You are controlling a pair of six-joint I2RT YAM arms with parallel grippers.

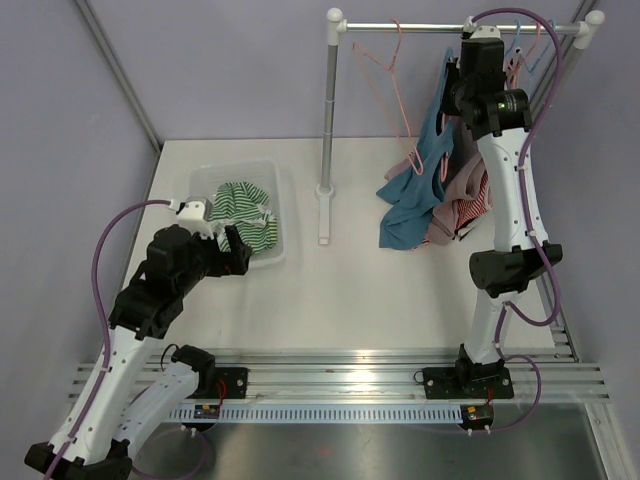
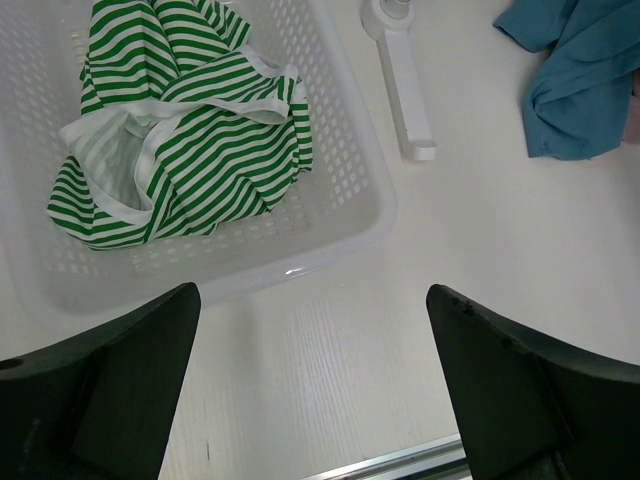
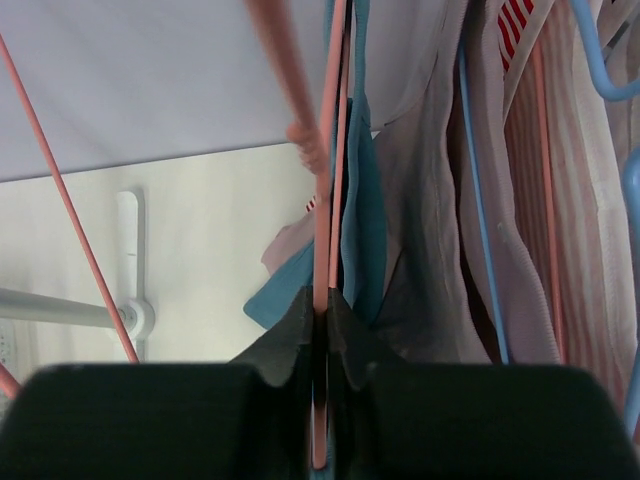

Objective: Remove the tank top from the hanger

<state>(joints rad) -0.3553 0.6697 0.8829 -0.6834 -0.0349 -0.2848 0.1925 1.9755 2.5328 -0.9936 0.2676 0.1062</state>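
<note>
A teal tank top (image 1: 415,190) hangs from a pink hanger (image 1: 398,95) on the rail (image 1: 440,28), its hem resting on the table. In the right wrist view the hanger (image 3: 327,150) runs down between my fingers, with the teal tank top (image 3: 362,230) just behind it. My right gripper (image 3: 322,310) is shut on the hanger's pink wire, high up by the rail (image 1: 462,95). My left gripper (image 2: 312,390) is open and empty, high over the table by the basket (image 1: 232,250). The teal top's corner shows in the left wrist view (image 2: 580,80).
A white basket (image 1: 278,200) holds a green-striped top (image 1: 245,210), also seen in the left wrist view (image 2: 190,150). More garments, pink and red-striped (image 1: 465,205), hang on blue hangers (image 3: 480,200). An empty pink hanger (image 1: 375,65) hangs left. The rack post (image 1: 328,110) stands mid-table.
</note>
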